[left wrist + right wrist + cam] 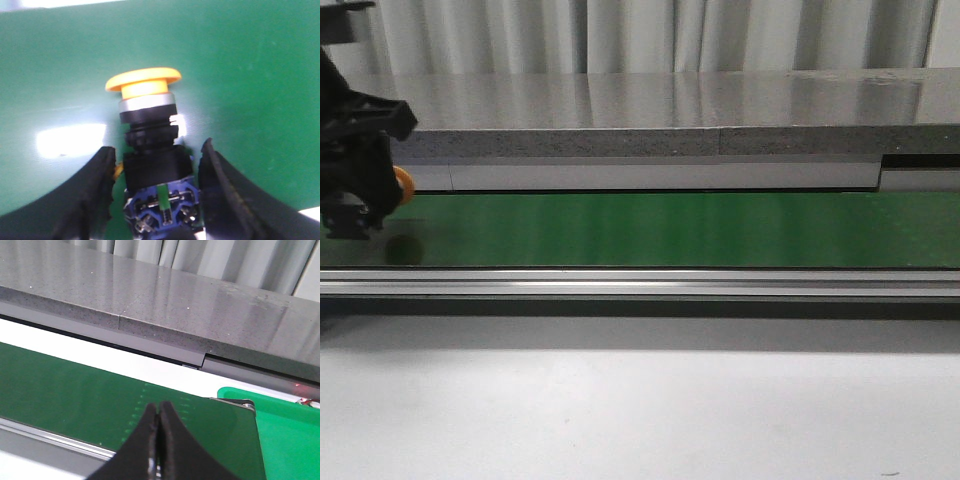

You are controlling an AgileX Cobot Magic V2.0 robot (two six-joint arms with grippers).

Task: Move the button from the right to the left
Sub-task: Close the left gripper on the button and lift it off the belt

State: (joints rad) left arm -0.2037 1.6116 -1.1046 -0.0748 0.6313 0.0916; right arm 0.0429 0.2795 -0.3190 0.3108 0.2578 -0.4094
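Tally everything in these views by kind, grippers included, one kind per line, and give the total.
Yellow-capped black plastic push button: 1, between the left gripper's jaws
Black robot grippers: 2, left gripper, right gripper with jaws together
Green conveyor belt: 1
Bright green plastic tray: 1
Total: 5

Green belt (670,230) along white table (640,410)

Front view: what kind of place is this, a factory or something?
Probably a lab mock-up of a factory line. A green conveyor belt runs along an aluminium rail, a grey stone-like counter stands behind it, and the left gripper holds an industrial push button.
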